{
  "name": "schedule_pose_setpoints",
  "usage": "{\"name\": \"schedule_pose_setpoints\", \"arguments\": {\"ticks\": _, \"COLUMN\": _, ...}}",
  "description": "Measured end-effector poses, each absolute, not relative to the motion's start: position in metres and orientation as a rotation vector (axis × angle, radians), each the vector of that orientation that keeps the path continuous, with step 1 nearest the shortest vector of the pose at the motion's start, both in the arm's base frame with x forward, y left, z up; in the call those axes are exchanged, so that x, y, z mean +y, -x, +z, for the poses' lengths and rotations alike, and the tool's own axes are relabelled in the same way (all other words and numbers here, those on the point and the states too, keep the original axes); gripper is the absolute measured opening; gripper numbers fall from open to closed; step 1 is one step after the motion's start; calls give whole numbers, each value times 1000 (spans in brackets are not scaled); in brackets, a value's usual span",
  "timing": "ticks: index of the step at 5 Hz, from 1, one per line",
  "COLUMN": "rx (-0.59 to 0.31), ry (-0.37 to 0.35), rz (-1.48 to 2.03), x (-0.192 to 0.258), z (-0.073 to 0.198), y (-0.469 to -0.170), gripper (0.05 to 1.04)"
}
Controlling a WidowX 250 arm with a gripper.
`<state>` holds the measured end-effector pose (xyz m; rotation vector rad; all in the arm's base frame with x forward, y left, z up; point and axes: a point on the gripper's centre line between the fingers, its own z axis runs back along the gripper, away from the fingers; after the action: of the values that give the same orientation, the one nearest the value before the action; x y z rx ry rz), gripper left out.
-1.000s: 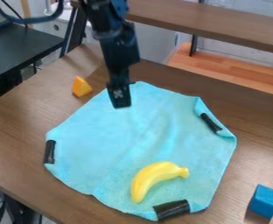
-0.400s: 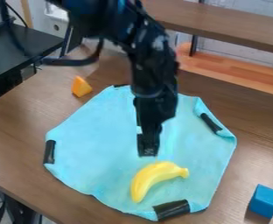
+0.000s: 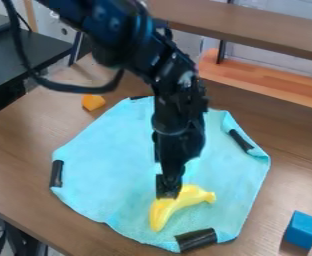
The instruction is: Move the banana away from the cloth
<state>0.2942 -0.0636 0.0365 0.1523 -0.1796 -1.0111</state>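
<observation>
Gripper (image 3: 169,189): it hangs down above the cloth, its tip in front of the upper left part of the banana; if it is wide or narrow, or touches the fruit, I cannot tell.
Toy banana (image 3: 162,215): it lies on the lower part of the cloth, its stem towards the right.
Light blue cloth (image 3: 112,165): it is spread on the brown table (image 3: 15,160), with black strips (image 3: 196,239) at its edges.
Orange block (image 3: 93,102): on the table, beyond the cloth's upper left edge.
Blue block (image 3: 302,230): on the table, at lower right.
</observation>
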Motion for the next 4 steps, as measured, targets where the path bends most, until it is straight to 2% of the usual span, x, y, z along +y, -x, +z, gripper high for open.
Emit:
{"name": "schedule_pose_setpoints", "arguments": {"ticks": 3, "rx": -139, "ry": -116, "rz": -995, "x": -79, "z": 8, "y": -290, "gripper": 1001}}
{"name": "schedule_pose_setpoints", "arguments": {"ticks": 4, "rx": -135, "ry": -123, "rz": -1015, "x": -90, "z": -2, "y": -297, "gripper": 958}}
